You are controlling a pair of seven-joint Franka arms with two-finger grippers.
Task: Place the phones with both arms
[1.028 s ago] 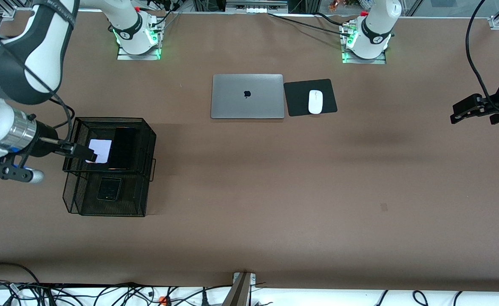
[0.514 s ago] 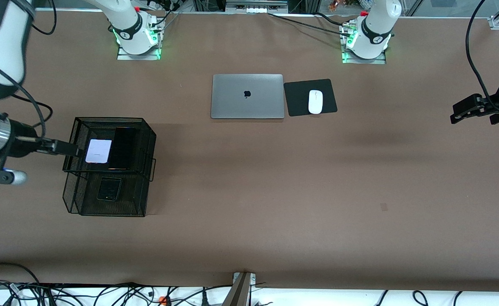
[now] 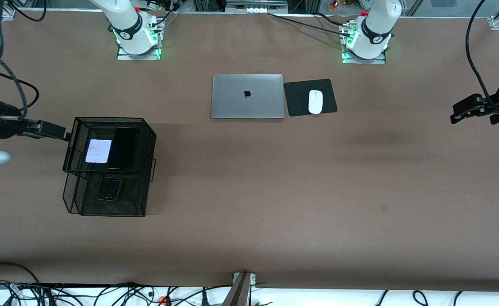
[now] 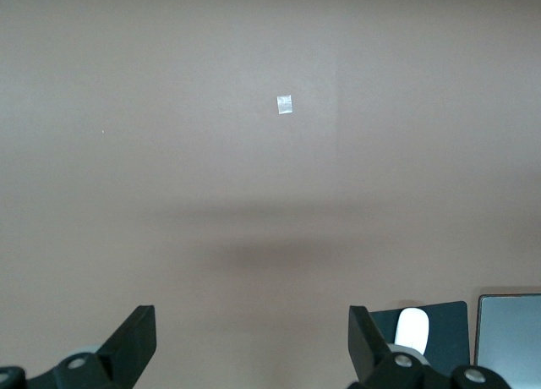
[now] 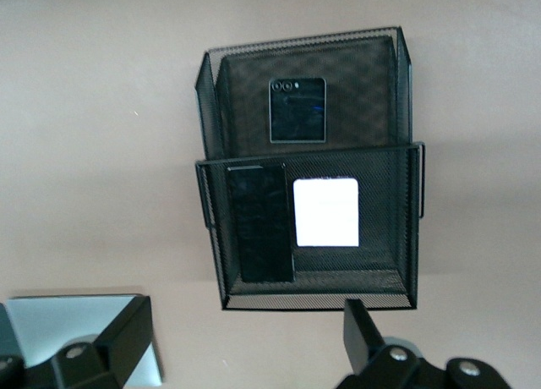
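Three phones lie in a black mesh two-tier basket. The upper tier holds the pale lavender phone beside the long black phone. On the lower tier, nearer the front camera, lies the small black phone. My right gripper is open and empty, just outside the basket's wall toward the right arm's end of the table. My left gripper waits open and empty over bare table at the left arm's end.
A closed grey laptop lies near the arms' bases. Beside it a white mouse sits on a black pad. A small pale patch marks the table.
My right gripper has drawn back from over the lavender phone to outside the basket, toward the right arm's end. The phones lie as before. The left arm has not moved.
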